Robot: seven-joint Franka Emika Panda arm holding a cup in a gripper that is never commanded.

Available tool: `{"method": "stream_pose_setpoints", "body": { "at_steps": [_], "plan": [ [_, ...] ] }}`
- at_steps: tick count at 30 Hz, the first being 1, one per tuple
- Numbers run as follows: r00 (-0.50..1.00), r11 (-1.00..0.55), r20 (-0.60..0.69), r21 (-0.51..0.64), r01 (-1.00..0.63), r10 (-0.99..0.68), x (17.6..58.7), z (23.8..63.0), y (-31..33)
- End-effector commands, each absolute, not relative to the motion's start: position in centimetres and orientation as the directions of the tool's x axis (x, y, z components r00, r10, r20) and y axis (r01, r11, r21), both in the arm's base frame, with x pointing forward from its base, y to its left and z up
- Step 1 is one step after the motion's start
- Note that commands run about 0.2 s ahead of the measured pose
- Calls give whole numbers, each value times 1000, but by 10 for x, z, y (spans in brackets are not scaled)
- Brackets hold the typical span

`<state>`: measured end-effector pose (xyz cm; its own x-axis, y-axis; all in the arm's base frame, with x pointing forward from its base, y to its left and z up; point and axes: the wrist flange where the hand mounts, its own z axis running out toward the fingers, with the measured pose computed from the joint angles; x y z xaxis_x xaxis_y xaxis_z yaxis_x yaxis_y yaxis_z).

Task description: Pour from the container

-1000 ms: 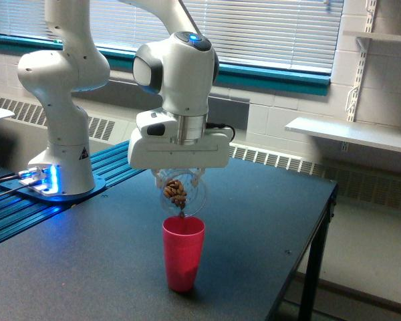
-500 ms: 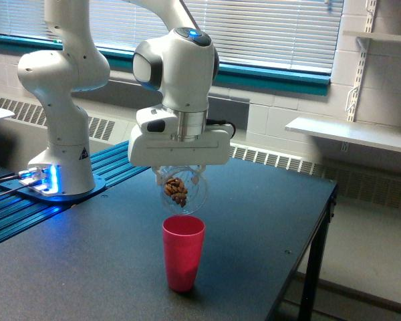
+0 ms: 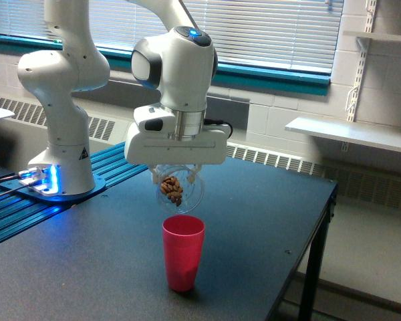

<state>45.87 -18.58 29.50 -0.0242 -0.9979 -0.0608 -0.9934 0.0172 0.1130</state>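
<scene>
Clear container, holding brown pieces: pinched in gripper, tipped above pink cup for pouring. Cup set toward the table's near edge.

Bright window daylight; soft, slightly blurry

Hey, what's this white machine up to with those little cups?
The white robot arm's gripper is holding a small clear cup tipped on its side, with brown nut-like pieces inside. The cup hangs in the air just above an upright pink cup standing on the dark table. Nothing shows falling between them at this moment, and most pieces sit in the clear cup. What is inside the pink cup cannot be seen from here.
</scene>
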Motion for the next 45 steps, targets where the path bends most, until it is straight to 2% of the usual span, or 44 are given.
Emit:
{"method": "stream_pose_setpoints", "body": {
  "at_steps": [1,45],
  "plan": [
    [-25,19,-55,114,-993,-998,460,300,-191],
    [1,-9,-50,160,-987,-999,472,298,-221]
  ]
}}
